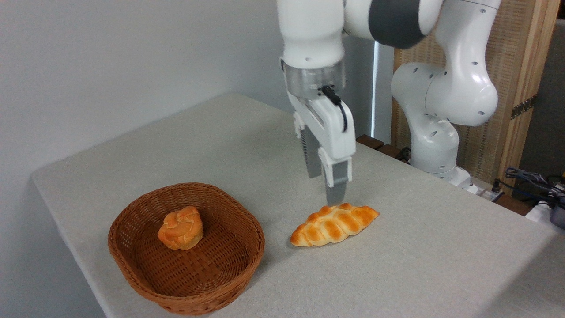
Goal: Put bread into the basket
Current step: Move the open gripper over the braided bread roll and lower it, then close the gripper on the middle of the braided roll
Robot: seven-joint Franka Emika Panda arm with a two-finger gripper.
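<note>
While the bread (334, 224) is lying flat on the grey surface (441, 247), the jaws (324, 187) are hanging over it, pointing straight down. They are standing apart with a wide gap between the two grey fingers (337, 185), and nothing is sitting between them. The nearer fingertip looks close to the top of the loaf in the picture; whether it is actually touching is hard to tell from this angle.

The loaf is resting slantwise, its left end nearer the camera and its right end pointing away, just to the right of the basket (132, 260) and apart from its rim. Inside the basket a small round bun (181, 228) is sitting on the woven floor, a little left of centre.

The white arm (441, 88) is reaching in from the right, its base standing at the far right edge of the surface. Behind it a wooden panel (525, 57) is rising, and some cables (529, 179) are lying at the right.
</note>
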